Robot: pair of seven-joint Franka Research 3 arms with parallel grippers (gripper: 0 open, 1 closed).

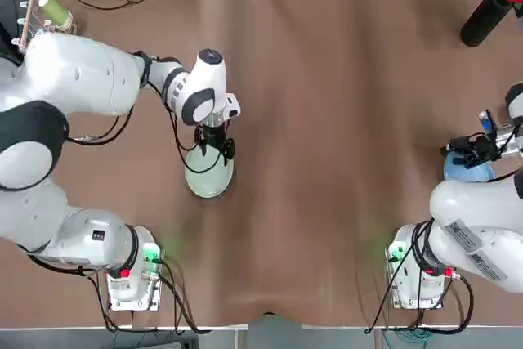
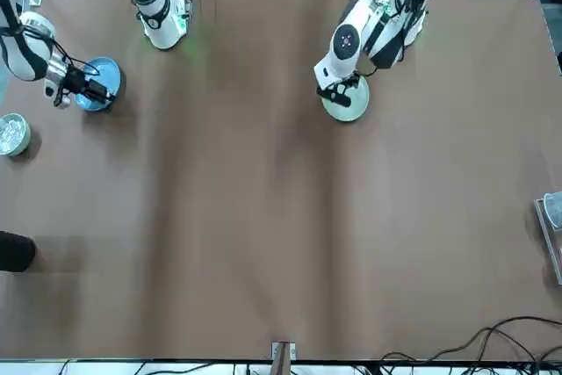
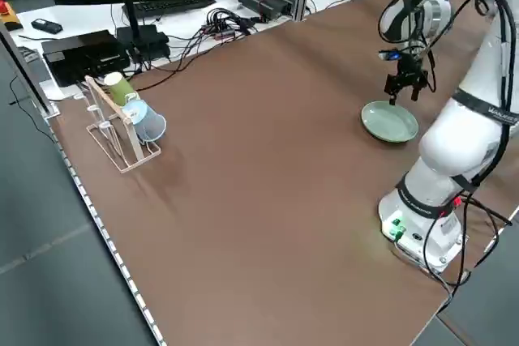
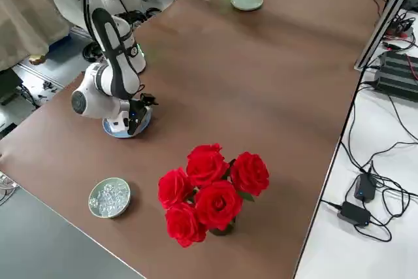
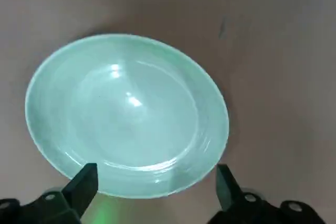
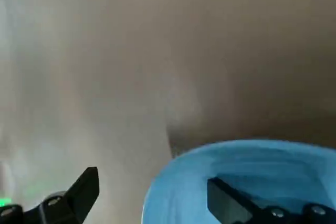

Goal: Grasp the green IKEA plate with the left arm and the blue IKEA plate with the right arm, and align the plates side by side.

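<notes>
Pale sage-green round plastic plate [image 1: 209,177], raised rim, glossy, flat on brown table [image 1: 327,120], near left arm's base. Left gripper [image 5: 153,178] just above plate's far edge, fingers apart, gap narrower than plate, not touching it. Light sky-blue round plastic plate [image 2: 98,82], shallow rim, at table's right edge, well apart from green one. Right gripper [image 6: 152,187] low over it, fingers apart: one finger [image 6: 226,199] over plate's inside, other outside rim.

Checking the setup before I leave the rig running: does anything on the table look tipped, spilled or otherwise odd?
Nothing stands out. The green plate lies flat beneath the open left gripper; the blue plate lies flat with the open right gripper straddling its rim.
</notes>
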